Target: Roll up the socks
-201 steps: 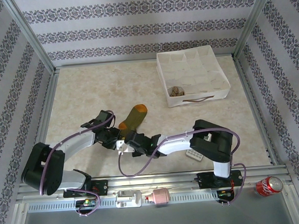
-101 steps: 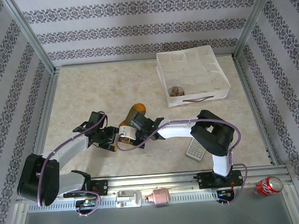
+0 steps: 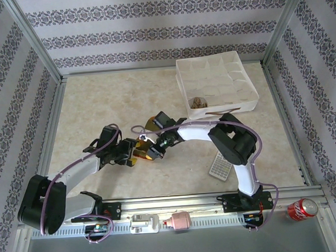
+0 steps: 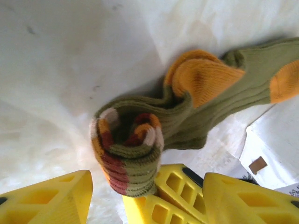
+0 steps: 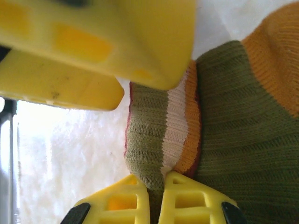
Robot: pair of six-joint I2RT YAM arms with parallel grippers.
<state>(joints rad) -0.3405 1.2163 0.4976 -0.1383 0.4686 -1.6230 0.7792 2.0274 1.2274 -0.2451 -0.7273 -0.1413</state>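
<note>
Yellow plastic up close: your left hand sits low on the pale marbled surface with its fingers spread well apart. The coiled end of the olive sock lies in the gap, but one finger stands clear of it with bare surface showing, so that hand is gripping nothing.

Your right hand reaches across from the other side and meets it head on. Its two fingers are pressed together on the striped cuff, pinching the fabric tight, and a finger of the left hand hangs just above.

Now the bit your coming move turns on. The cuff is already curled into a loose coil right between the two hands. From there the sock's long axis runs away from you, far and slightly right, past the orange heel to the orange toe. The unrolled length therefore lies beyond the hands, not beside them. Both hands are at the cuff end, and only the right has hold of it.

My read is that the roll is barely started, and the loose coil could spring open if the pinch slips before the left hand takes hold.

Further back, well apart from all this, the white box stands at the far right. The brown argyle sock sits bundled in its near-left compartment
</note>
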